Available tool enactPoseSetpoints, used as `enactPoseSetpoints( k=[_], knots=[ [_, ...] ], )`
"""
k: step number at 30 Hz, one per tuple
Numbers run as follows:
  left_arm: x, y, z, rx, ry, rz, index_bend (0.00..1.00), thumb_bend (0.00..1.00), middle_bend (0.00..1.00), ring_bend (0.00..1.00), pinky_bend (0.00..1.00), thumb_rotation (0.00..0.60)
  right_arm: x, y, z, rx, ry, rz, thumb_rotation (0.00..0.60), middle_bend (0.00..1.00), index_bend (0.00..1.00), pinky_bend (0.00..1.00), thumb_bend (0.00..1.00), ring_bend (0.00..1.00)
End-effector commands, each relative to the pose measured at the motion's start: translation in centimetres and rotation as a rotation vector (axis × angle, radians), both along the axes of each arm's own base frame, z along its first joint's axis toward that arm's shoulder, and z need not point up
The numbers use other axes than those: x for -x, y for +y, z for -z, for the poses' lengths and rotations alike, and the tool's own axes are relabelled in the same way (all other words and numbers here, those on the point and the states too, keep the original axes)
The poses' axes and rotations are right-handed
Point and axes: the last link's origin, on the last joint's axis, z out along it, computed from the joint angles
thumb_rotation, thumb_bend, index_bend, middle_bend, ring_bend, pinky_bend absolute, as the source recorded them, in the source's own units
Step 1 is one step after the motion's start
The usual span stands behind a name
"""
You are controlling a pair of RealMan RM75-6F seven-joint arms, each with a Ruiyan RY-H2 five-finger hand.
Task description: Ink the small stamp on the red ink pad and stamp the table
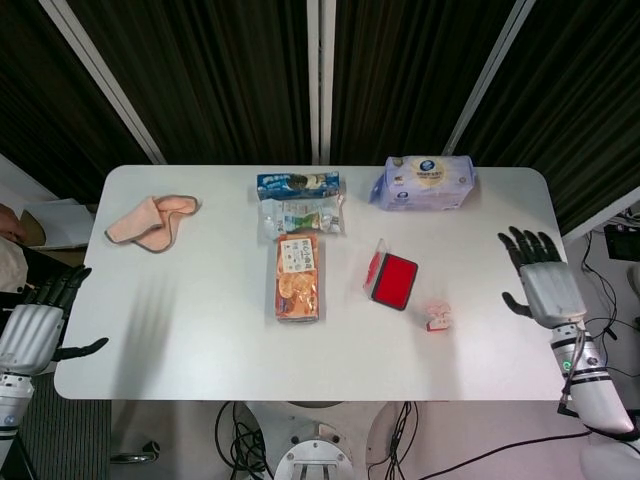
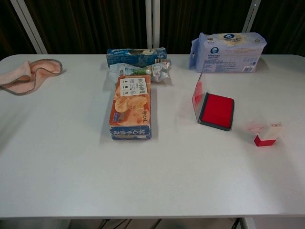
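The small stamp (image 2: 269, 134), white with a red base, stands alone on the table right of the red ink pad (image 2: 217, 110), whose clear lid (image 2: 198, 96) is raised. A faint red print (image 2: 255, 128) marks the table just left of the stamp (image 1: 438, 318). The ink pad (image 1: 394, 280) lies mid-right in the head view. My right hand (image 1: 540, 286) hovers open by the table's right edge, fingers spread, well away from the stamp. My left hand (image 1: 32, 323) hangs open off the table's left edge. Neither hand shows in the chest view.
An orange snack box (image 2: 131, 107) lies mid-table, with a blue packet (image 2: 136, 55) and a crinkled wrapper (image 2: 140, 71) behind it. A tissue pack (image 2: 228, 46) sits at the back right, a pink cloth (image 2: 26, 74) at the back left.
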Motion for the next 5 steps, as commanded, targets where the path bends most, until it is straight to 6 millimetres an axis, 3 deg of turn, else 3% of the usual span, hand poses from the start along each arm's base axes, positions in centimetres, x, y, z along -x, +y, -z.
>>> enactPoseSetpoints(
  k=[1,5],
  knots=[
    [-0.24,0.10,-0.33,-0.017,0.007,0.009,0.03,0.02,0.06,0.08,0.18,0.478,4.36,4.25,-0.74,0.251,-0.008,0.034,0.600,0.00,0.00,0.00,0.15,0.00],
    [-0.33,0.14,-0.78,-0.040,0.015,0.009,0.03,0.02,0.06,0.08,0.18,0.479,4.80,4.68,-0.48,0.256,-0.028,0.052,0.600,0.00,0.00,0.00,0.15,0.00]
  ],
)
